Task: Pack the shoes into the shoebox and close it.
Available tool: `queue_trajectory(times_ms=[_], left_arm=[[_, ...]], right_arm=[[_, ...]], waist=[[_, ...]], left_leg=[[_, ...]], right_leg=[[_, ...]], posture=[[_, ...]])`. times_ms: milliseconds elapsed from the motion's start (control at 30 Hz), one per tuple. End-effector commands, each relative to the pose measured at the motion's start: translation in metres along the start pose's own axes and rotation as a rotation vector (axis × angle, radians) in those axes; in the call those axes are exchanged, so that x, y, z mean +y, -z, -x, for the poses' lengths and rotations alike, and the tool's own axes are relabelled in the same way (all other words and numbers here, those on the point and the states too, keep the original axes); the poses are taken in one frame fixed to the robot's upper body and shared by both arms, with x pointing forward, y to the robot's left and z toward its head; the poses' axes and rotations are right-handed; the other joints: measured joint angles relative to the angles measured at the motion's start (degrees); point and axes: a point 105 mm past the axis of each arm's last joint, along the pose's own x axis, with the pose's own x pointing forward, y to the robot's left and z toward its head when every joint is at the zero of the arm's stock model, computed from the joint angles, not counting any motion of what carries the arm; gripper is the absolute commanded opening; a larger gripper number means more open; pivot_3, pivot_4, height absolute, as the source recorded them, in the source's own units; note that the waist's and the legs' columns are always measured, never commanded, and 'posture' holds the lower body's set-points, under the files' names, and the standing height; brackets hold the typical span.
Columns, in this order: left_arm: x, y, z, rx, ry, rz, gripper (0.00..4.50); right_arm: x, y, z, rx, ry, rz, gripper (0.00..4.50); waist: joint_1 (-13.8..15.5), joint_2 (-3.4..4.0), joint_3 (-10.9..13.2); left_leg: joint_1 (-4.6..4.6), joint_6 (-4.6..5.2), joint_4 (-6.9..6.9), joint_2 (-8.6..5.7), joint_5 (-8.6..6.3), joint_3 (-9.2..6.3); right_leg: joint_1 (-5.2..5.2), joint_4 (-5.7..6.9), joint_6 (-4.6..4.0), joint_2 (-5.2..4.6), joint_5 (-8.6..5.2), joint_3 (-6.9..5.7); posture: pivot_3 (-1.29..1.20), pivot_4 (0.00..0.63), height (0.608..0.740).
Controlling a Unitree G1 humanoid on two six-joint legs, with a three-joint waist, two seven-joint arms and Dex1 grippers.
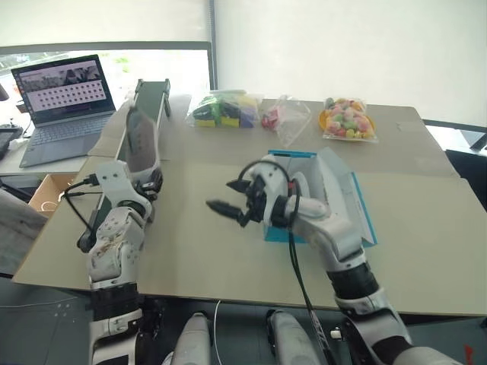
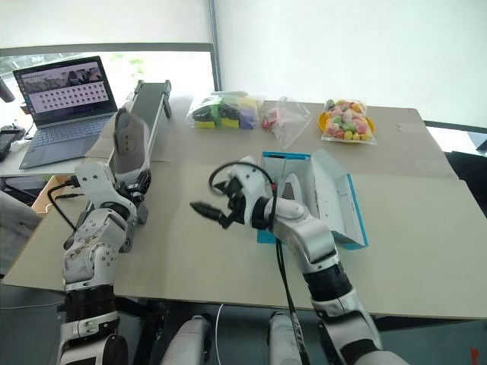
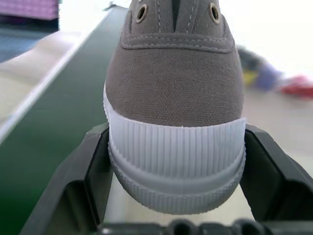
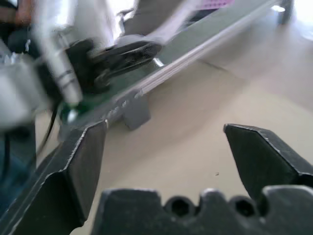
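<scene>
A grey shoe point(image 1: 140, 138) with a pale ribbed sole stands on end above the dark green ramp point(image 1: 152, 94) at the left of the table. My left gripper point(image 1: 148, 182) is shut on the shoe's point(image 3: 176, 88) toe, one finger on each side of the sole. The blue shoebox point(image 1: 291, 154) sits at mid-table with its lid point(image 1: 364, 211) open and leaning to the right. My right arm covers part of the box's inside. My right gripper point(image 1: 228, 211) hovers open and holds nothing, left of the box, pointing toward the left arm.
An open laptop point(image 1: 65, 99) stands at the far left. Three clear snack bags point(image 1: 224, 109) point(image 1: 284, 118) point(image 1: 348, 119) lie along the table's far side. A cardboard carton point(image 1: 47, 190) sits below the table's left edge. Bare tabletop lies in front of and right of the box.
</scene>
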Motion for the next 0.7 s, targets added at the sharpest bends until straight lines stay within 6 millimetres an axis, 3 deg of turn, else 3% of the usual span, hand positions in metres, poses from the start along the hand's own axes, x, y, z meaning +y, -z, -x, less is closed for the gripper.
queue_trajectory(times_ms=[33, 200, 333, 467, 600, 700], left_arm=[[-0.051, 0.001, 0.013, 0.031, 0.285, 0.088, 3.12], [-0.069, 0.010, 0.023, 0.092, 0.389, 0.108, 3.12], [-0.071, 0.010, 0.021, 0.096, 0.394, 0.109, 3.12], [-0.072, 0.006, 0.018, 0.084, 0.408, 0.099, 3.12], [-0.072, 0.003, 0.016, 0.077, 0.411, 0.094, 3.12], [-0.072, 0.003, 0.016, 0.077, 0.410, 0.094, 3.12]], right_arm=[[0.002, -0.035, 0.001, -0.100, -0.048, -0.320, 4.50], [0.003, -0.065, 0.005, -0.180, -0.116, -0.563, 4.50], [0.009, -0.084, 0.008, -0.221, -0.154, -0.616, 4.50], [0.011, -0.075, 0.003, -0.160, -0.106, -0.576, 4.50], [0.000, -0.054, 0.001, -0.097, -0.024, -0.545, 4.50], [-0.010, -0.051, 0.004, -0.107, 0.007, -0.547, 4.50]], waist=[[-0.22, 0.00, 0.00], [-0.98, 0.01, 0.01], [-1.41, 0.02, 0.01], [-1.61, 0.02, 0.01], [-1.63, 0.03, 0.01], [-1.58, 0.03, 0.01]], left_leg=[[0.03, 0.02, 0.00, 0.00, 0.01, -0.01], [0.06, 0.46, -0.01, 0.05, 0.28, -0.03], [0.01, 0.49, 0.00, 0.05, 0.29, -0.03], [0.02, 0.53, -0.02, 0.05, 0.31, -0.06], [0.02, 0.55, -0.01, 0.05, 0.33, -0.07], [-0.01, 0.56, 0.00, 0.05, 0.33, -0.07]], right_leg=[[0.01, 0.01, 0.00, 0.00, 0.00, 0.00], [0.02, 0.00, -0.01, 0.04, -0.01, 0.00], [0.03, -0.04, -0.01, 0.04, -0.01, 0.00], [0.03, -0.04, -0.02, 0.07, -0.01, 0.00], [0.03, -0.05, -0.03, 0.07, -0.03, 0.00], [0.03, -0.06, -0.03, 0.07, -0.03, 0.00]], posture=[[0.00, 0.150, 0.740], [0.00, 0.150, 0.740], [0.00, 0.150, 0.740], [0.00, 0.150, 0.740], [0.00, 0.150, 0.740], [0.00, 0.150, 0.740]])
